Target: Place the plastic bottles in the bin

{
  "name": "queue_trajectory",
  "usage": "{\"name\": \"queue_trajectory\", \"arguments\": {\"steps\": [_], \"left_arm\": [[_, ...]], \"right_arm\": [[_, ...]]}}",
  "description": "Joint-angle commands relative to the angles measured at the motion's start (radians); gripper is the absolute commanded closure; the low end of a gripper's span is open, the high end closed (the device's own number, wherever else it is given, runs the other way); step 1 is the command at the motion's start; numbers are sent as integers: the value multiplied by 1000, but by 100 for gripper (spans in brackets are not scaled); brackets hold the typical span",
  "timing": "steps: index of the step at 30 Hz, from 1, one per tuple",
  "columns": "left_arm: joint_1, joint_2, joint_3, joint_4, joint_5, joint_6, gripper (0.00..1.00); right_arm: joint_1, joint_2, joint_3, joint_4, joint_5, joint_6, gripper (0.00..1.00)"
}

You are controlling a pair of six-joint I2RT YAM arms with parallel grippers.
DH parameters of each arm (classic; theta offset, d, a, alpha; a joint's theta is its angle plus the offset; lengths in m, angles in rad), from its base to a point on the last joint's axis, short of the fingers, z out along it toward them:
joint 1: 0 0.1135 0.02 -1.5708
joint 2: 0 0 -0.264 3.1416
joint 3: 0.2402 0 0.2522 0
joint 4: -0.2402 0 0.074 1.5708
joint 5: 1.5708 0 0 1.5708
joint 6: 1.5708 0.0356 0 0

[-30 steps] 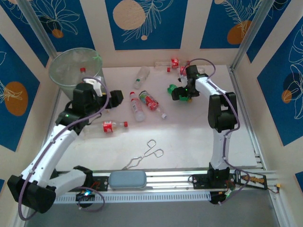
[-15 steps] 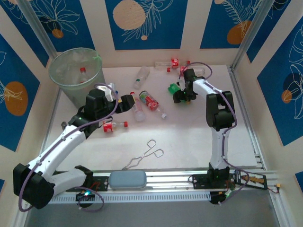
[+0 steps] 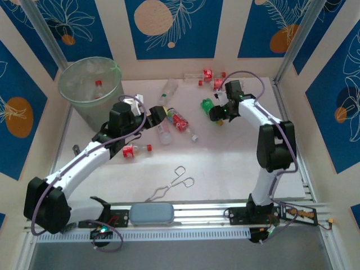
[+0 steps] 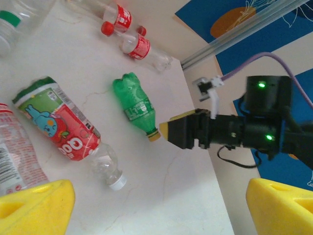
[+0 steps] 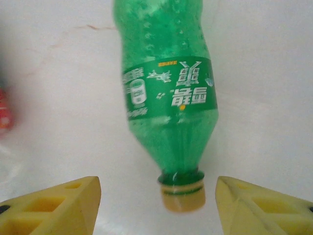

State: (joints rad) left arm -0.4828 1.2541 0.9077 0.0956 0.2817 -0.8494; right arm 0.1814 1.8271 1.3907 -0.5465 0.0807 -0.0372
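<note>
The bin (image 3: 90, 84) stands at the back left with a red-capped bottle (image 3: 97, 83) inside. Several plastic bottles lie on the table: a green bottle (image 3: 207, 104) (image 5: 166, 93) (image 4: 135, 104), a red-labelled bottle (image 3: 180, 121) (image 4: 63, 132), a clear one (image 3: 163, 132), another red-labelled one (image 3: 135, 149), and more at the back (image 3: 206, 75) (image 4: 139, 47). My right gripper (image 3: 218, 114) (image 5: 159, 208) is open, its fingertips (image 5: 54, 205) on either side of the green bottle's cap (image 5: 183, 196) without touching it. My left gripper (image 3: 157, 115) (image 4: 161, 210) is open and empty over the red-labelled and clear bottles.
Metal tongs (image 3: 171, 185) lie near the front middle. A grey-blue pad (image 3: 151, 214) rests on the front rail. A clear bottle (image 3: 167, 90) lies at the back centre. Walls close the table on three sides.
My left arm has swung from beside the bin toward the middle bottles. My right gripper has shifted at the green bottle's cap end and its jaws have narrowed.
</note>
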Motion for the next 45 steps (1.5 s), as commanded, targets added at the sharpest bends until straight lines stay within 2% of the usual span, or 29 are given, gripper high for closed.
{"name": "queue_trajectory", "arguments": {"steps": [1, 5, 8, 12, 18, 22, 24, 30, 36, 41, 45], "left_arm": [[-26, 48, 38, 71, 35, -33, 9], [-36, 85, 60, 83, 33, -31, 9], [-37, 94, 71, 89, 31, -30, 9], [-39, 78, 68, 72, 23, -24, 9], [-39, 53, 51, 57, 2, -7, 9], [-38, 75, 56, 71, 12, -7, 9], [-38, 90, 62, 81, 20, -12, 9], [-38, 130, 69, 156, 50, -53, 9], [-39, 167, 84, 191, 57, -76, 10], [-40, 226, 106, 244, 70, -116, 10], [-49, 294, 132, 315, 87, -161, 10]], "right_arm": [[3, -87, -67, 38, -62, 32, 36], [-3, -19, 11, -30, 24, 43, 28], [3, 86, 84, -48, 23, 42, 20], [9, 211, 176, -46, 58, 55, 16], [20, 332, 280, -69, 66, 54, 17], [26, 350, 286, -55, 63, 50, 25], [24, 344, 281, -50, 59, 48, 32], [14, 289, 244, -43, 21, 33, 42], [3, 199, 181, -42, 6, 29, 43], [-12, 45, 68, -19, -81, 62, 45], [-6, -119, -86, 36, -240, 115, 45]]}}
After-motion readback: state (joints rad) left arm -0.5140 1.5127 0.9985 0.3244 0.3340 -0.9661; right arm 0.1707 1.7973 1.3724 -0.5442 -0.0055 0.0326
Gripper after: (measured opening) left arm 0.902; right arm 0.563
